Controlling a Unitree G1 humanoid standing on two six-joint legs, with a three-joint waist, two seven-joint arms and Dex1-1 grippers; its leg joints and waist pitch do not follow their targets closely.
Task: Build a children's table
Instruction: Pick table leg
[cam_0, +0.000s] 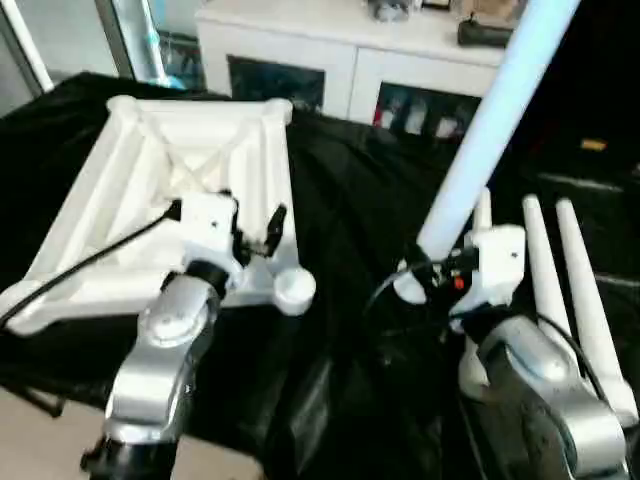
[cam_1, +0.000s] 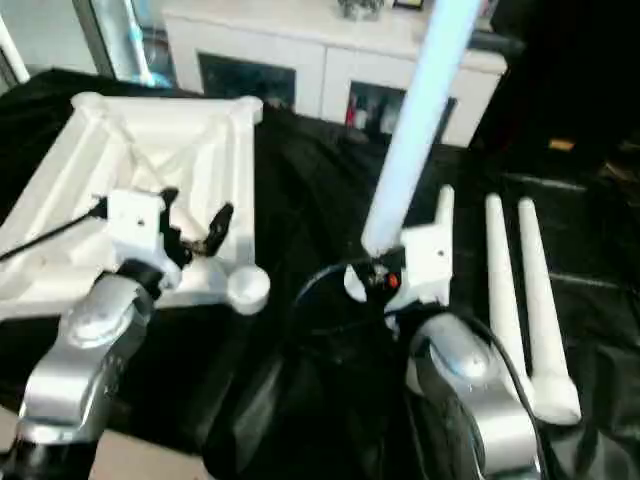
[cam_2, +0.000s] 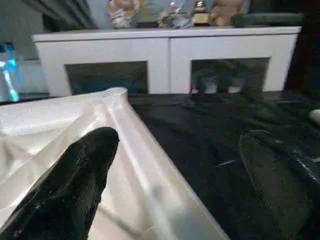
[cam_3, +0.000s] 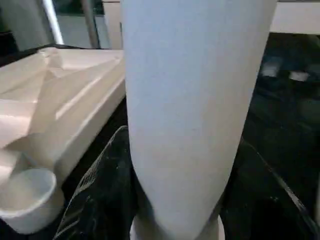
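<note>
- We are holding one leg (cam_0: 497, 118) in the right gripper (cam_1: 385, 272); its fingers are closing on the thick lower end, and the leg is rising steeply, tilted to the right.
- We are judging the leg as light, stiff hollow plastic with a smooth, slippery taper; a grip near the thick end is giving the most control for seating.
- We are reading the tabletop (cam_0: 172, 205) as lying underside up on the black cloth (cam_0: 360, 200), its near corner socket (cam_0: 294, 287) empty.
- We are keeping the left gripper (cam_0: 255, 232) spread open above the tabletop, near its right side, gripping nothing.
- Three spare legs (cam_1: 525, 300) are lying to the right.
</note>
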